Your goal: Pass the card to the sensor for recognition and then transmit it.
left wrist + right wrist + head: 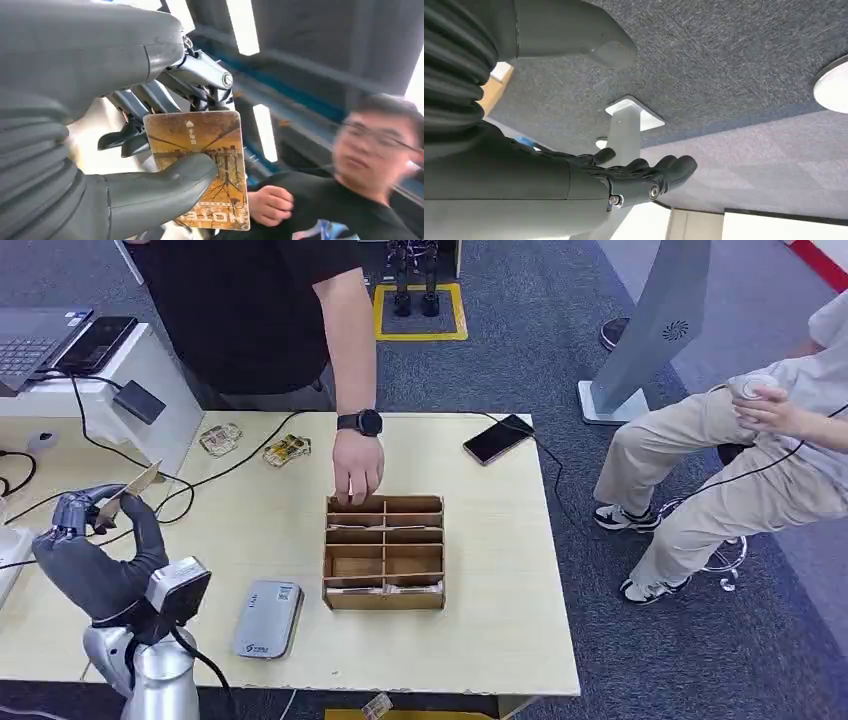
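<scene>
My left hand (95,540) is raised over the table's left side and pinches a brown-and-gold card (128,489) between thumb and fingers. Up close in the left wrist view the card (210,155) shows a tree picture, with the thumb of my left hand (150,165) pressed across its face. The grey card sensor (268,618) lies flat on the table to the right of that hand, near the front edge. My right hand (639,175) hangs over grey carpet with its fingers held out nearly straight and nothing in them.
A cardboard sorting box (385,552) with several compartments stands mid-table; a person's hand (357,466) reaches into its far row. Two more cards (286,449) and a phone (498,438) lie at the far edge. Cables cross the left side. Another person (740,440) sits at right.
</scene>
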Controlling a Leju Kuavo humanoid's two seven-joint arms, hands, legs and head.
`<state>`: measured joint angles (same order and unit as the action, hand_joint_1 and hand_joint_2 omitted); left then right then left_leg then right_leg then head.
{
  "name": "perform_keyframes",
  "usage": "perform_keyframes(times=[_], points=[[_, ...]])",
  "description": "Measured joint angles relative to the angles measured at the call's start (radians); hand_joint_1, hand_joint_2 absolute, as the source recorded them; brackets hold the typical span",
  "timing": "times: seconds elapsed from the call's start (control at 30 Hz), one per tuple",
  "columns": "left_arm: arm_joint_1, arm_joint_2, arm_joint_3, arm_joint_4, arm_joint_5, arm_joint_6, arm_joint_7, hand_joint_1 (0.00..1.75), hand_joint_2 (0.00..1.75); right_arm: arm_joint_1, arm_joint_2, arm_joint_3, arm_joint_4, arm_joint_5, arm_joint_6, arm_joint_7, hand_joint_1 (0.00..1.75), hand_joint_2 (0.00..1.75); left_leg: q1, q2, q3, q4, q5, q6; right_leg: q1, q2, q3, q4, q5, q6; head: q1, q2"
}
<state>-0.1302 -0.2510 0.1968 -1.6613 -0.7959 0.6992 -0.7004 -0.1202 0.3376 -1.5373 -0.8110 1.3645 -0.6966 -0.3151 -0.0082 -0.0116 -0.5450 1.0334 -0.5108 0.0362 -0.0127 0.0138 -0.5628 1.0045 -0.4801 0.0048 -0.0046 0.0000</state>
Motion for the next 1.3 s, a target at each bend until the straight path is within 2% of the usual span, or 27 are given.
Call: perform_keyframes(times=[0.33,0.5,0.6,0.87,1.1,1.3], points=[[0.004,0.0,0.032,-0.038,-0.041,0.0,0.0,1.75,1.75,0.0,0.0,0.0,0.003,0.004,0.0,-0.002,0.0,1.75,0.0,0.0,0.0,0.0,0.0,0.0,0.0,0.0,0.0,0.0,0.0,0.0,0.0,0.0],[0.012,0.0,0.071,-0.038,-0.148,0.0,0.0,1.75,1.75,0.0,0.0,0.0,0.005,0.007,0.0,0.002,0.0,1.75,0.0,0.0,0.0,0.0,0.0,0.0,0.0,0.0,0.0,0.0,0.0,0.0,0.0,0.0],[0.018,-0.001,0.111,-0.035,-0.169,0.0,0.0,1.75,1.75,0.0,0.0,0.0,0.009,0.003,0.0,0.007,0.0,1.75,0.0,0.0,0.0,0.0,0.0,0.0,0.0,0.0,0.0,0.0,0.0,0.0,0.0,0.0],[0.024,-0.004,0.228,0.019,-0.197,0.0,0.002,1.75,1.75,0.0,0.0,0.0,0.011,-0.015,0.0,0.025,0.0,1.75,0.0,0.0,0.0,0.0,0.0,0.0,0.0,0.0,0.0,0.0,0.0,0.0,0.0,0.0],[0.031,-0.008,0.283,0.084,-0.254,0.0,0.002,1.75,1.75,0.0,0.0,0.0,0.011,-0.02,0.0,0.037,0.0,1.75,0.0,0.0,0.0,0.0,0.0,0.0,0.0,0.0,0.0,0.0,0.0,0.0,0.0,0.0],[0.036,-0.011,0.3,0.124,-0.257,0.0,0.002,1.75,1.75,0.0,0.0,0.0,0.011,-0.026,0.0,0.043,0.0,1.75,0.0,0.0,-0.001,0.0,0.0,0.0,0.0,0.0,0.0,0.0,0.0,0.0,0.0,0.0]])
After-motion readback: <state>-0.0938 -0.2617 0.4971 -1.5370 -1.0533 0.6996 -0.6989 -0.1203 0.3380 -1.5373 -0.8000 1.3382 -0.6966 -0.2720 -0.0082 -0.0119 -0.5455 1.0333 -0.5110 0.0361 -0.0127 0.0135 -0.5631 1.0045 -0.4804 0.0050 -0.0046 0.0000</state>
